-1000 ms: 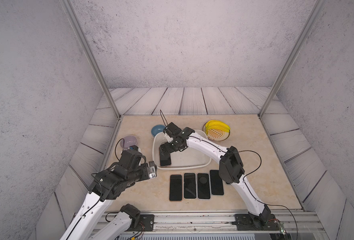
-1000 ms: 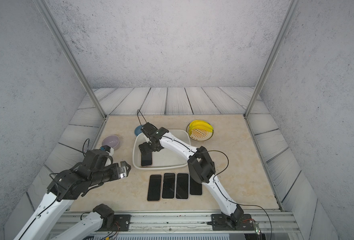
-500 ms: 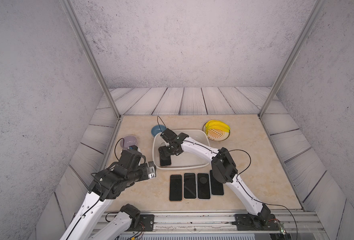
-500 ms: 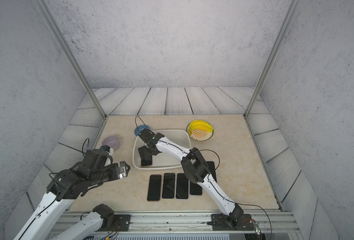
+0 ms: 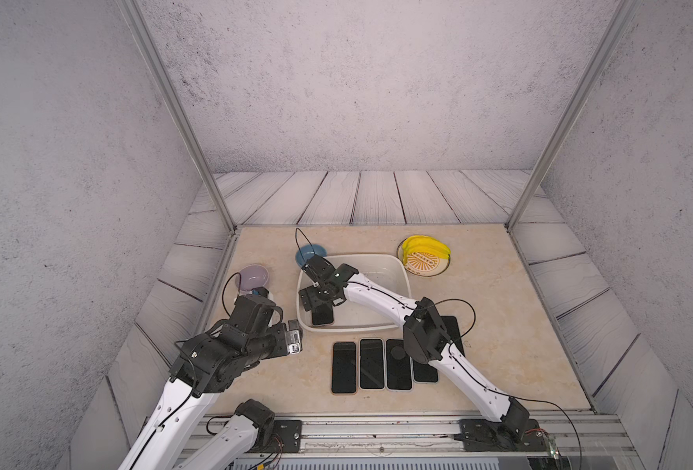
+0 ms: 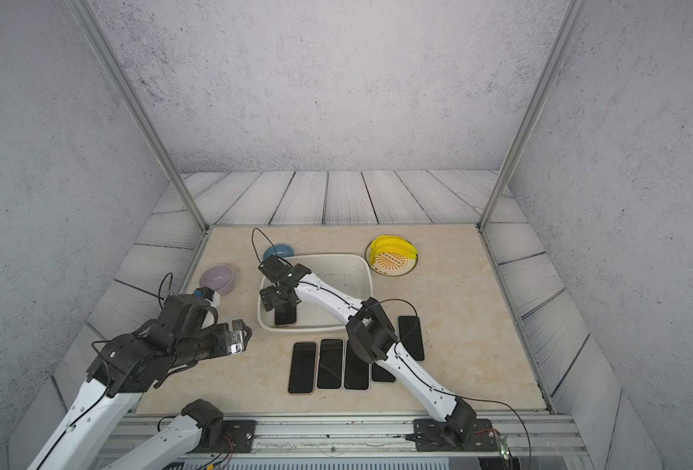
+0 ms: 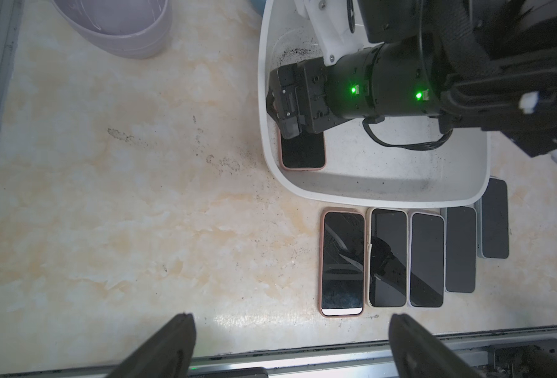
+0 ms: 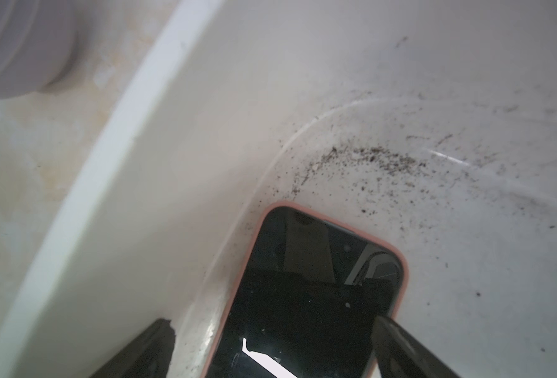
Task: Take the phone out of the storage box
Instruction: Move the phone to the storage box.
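the phone [image 8: 313,294] lies flat in the storage box [image 5: 357,256], tucked against the wall in the box corner nearest the worktop's front-left. the right pincer [image 8: 277,353] straddles it wide open, probably to clamp its long edges. the left pincer [image 7: 290,340], open and empty, hangs over the front-left worktop, out of the way.

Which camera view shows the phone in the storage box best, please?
The right wrist view: the phone appears close up, screen up in its pink case, between the right gripper's open jaws. The left wrist view shows it half hidden under that gripper; in both top views the phone is small and partly covered.
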